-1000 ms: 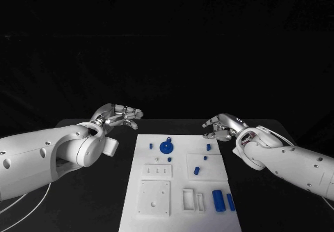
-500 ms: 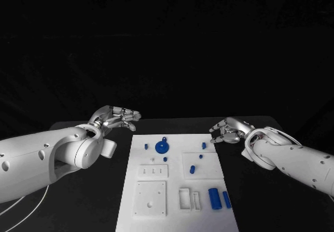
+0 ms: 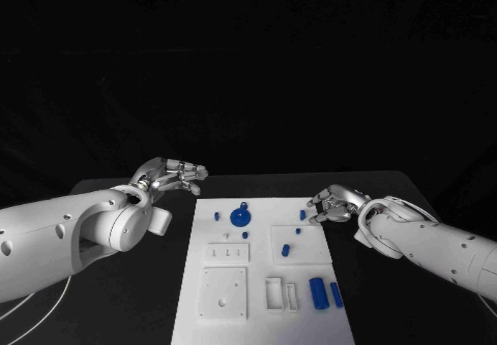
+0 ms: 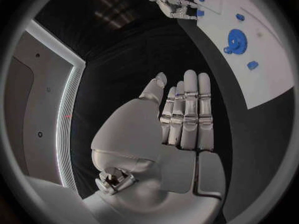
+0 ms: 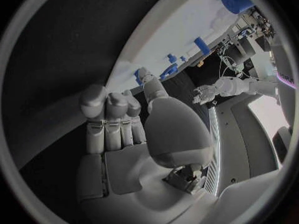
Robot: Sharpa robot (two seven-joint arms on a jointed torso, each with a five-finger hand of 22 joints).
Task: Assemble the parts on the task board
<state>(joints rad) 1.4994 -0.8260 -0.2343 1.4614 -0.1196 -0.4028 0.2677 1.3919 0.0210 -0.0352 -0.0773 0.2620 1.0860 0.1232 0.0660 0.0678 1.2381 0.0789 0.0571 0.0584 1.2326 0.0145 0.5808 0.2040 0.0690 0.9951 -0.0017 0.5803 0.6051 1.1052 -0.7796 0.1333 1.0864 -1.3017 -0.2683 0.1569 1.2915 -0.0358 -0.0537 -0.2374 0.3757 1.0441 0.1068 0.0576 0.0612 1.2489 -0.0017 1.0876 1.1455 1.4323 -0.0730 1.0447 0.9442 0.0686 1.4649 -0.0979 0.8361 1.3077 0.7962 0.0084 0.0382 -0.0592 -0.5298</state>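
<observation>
The white task board (image 3: 264, 316) lies mid-table. On its far half sit a blue gear (image 3: 240, 214), a small blue peg (image 3: 217, 215) to the gear's left, and another blue peg (image 3: 302, 214) near the right edge. Two blue cylinders (image 3: 325, 294) lie side by side at the near right. My right hand (image 3: 333, 203) hovers at the board's far right edge, fingertips right beside that right-edge peg (image 5: 138, 77), holding nothing. My left hand (image 3: 171, 175) floats off the board's far left corner, its fingers (image 4: 187, 109) stretched out side by side and empty.
The board also carries white blocks: a slotted plate (image 3: 228, 253), a square plate (image 3: 224, 293) and narrow frames (image 3: 281, 295). Black table (image 3: 393, 287) surrounds the board on both sides. From the left wrist I see the gear (image 4: 236, 39) and my right hand (image 4: 171, 5).
My right hand has dropped lower and closer to the peg at the board's right edge. The left hand has stayed roughly where it was. The camera has shifted a little.
</observation>
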